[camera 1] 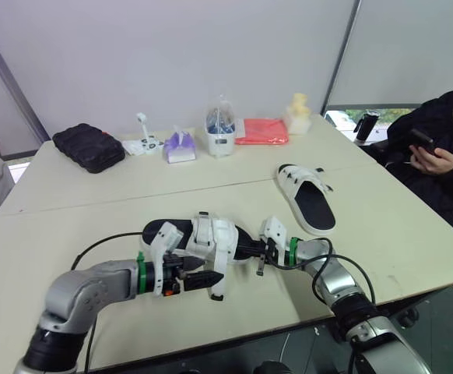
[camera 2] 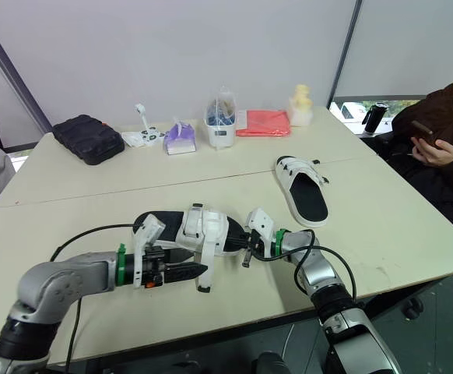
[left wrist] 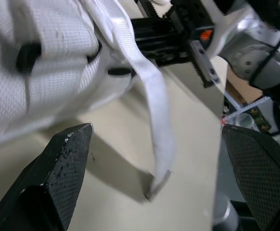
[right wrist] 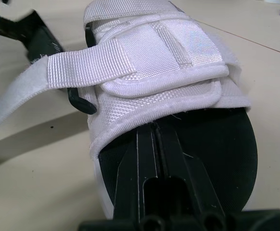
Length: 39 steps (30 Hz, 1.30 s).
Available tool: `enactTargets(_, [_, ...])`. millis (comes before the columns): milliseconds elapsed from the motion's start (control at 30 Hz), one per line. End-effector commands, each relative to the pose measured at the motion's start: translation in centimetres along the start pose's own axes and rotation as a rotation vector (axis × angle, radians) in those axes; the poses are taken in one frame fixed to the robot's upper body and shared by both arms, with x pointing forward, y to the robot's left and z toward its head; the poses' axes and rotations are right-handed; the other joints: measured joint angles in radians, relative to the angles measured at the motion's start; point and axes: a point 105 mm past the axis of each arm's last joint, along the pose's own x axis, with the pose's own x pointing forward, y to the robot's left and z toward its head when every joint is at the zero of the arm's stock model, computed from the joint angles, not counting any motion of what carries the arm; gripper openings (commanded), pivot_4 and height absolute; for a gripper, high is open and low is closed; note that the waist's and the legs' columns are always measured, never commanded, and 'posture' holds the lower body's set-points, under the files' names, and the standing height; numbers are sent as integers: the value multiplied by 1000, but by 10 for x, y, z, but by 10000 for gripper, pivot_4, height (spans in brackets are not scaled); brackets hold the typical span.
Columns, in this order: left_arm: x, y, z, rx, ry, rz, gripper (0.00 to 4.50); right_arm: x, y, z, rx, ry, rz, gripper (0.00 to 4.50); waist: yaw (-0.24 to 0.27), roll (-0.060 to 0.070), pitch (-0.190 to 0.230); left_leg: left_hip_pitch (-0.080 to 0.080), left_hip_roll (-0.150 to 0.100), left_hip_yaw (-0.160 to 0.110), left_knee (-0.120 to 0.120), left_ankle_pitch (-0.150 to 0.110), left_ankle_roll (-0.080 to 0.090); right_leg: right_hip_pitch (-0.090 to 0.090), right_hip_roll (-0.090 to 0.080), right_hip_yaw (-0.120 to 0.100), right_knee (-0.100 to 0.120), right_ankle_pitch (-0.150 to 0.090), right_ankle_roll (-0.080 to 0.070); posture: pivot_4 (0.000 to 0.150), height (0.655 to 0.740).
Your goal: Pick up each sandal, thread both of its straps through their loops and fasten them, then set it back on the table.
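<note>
A white sandal with a black footbed [camera 1: 208, 236] lies near the table's front edge. One strap [left wrist: 152, 91] hangs loose from its side, its tip touching the table. My left gripper [camera 1: 209, 279] is open beside the sandal, its fingers [left wrist: 58, 168] set wide on either side of that strap without touching it. My right gripper [camera 1: 247, 251] is shut and lies over the sandal's footbed, and the other strap [right wrist: 169, 62] lies folded flat over the top. A second white sandal [camera 1: 308, 199] rests further back on the right.
Along the far edge of the table [camera 1: 79, 226] stand a black case [camera 1: 89, 146], a tissue pack [camera 1: 180, 148], a white container with a bag [camera 1: 220, 132], a red cloth [camera 1: 261, 130] and a yellow object [camera 1: 298, 113]. A person [camera 1: 444, 164] holding a phone sits at the right.
</note>
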Motion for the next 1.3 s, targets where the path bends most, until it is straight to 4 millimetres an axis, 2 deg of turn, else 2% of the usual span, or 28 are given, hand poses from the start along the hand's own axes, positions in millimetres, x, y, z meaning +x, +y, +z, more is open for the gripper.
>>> enactTargets(33, [8, -1, 4, 22, -12, -44, 44311, -1, 13, -27, 53, 110, 30, 0, 0, 0, 0, 0, 0, 0, 0, 0, 0, 0, 0, 0, 0, 0, 0, 1500, 7400])
enactTargets(133, [17, -4, 4, 20, -11, -83, 44311, -2, 13, -28, 54, 113, 28, 0, 2, 0, 0, -1, 0, 0, 0, 0, 0, -1, 0, 0, 0, 0, 0, 1500, 7400])
enactTargets(233, [21, -4, 6, 19, -24, -86, 36462, -2, 13, -27, 55, 114, 26, 0, 2, 0, 0, -1, 0, 0, 0, 0, 0, -1, 0, 0, -1, 0, 0, 1500, 7400])
enactTargets(467, [16, -6, 5, 4, -17, -111, 1291, -3, 14, -28, 55, 113, 16, 0, 3, 0, 0, -1, 0, -1, 0, 0, 0, -1, 0, 0, -1, 0, 0, 1500, 7400])
enactTargets(633, [9, -10, 8, 13, -1, -130, 524, -2, 14, -28, 58, 112, 14, 0, 2, 0, 0, -1, 0, -1, -1, 0, 0, -1, 0, 0, -1, 0, 0, 1500, 7400])
enactTargets(767, [0, -25, 40, 37, -45, -223, 524, -1, 15, -29, 61, 110, 13, 0, 4, 0, 0, -2, 0, -1, 0, 0, 0, -1, 0, -1, -1, 0, 0, 1500, 7400])
enactTargets(900, [0, -28, 69, 30, -109, -257, 524, 1, 16, -29, 62, 110, 14, 0, 2, 0, 0, -1, 0, -1, -1, 0, 0, 0, 0, -1, -2, 0, 0, 1500, 7400])
enactTargets(1000, [1, -28, 77, 22, -125, -263, 524, 1, 16, -29, 62, 109, 14, 0, -3, 0, 0, -2, 0, -1, -2, 0, 0, -1, 0, -1, -2, 0, 0, 1500, 7400])
enactTargets(1033, [2, -27, 80, 20, -129, -262, 524, 1, 16, -29, 63, 109, 13, 0, -3, 0, 0, -2, 0, -1, -2, 0, 0, -1, 0, -1, -2, 0, 0, 1500, 7400])
enactTargets(1133, [15, -13, 106, -21, -177, -246, 524, 1, 16, -33, 57, 131, 14, 0, 4, -1, 1, -2, 0, -2, -1, 0, 0, -1, 1, -2, -2, 0, 0, 1500, 7400])
enactTargets(1300, [31, 6, 103, -2, -160, -204, 524, 1, 15, -32, 58, 126, 11, 0, -4, 1, 0, 0, 0, -1, -1, -1, 0, 1, 0, -1, -4, 0, 1, 1500, 7400])
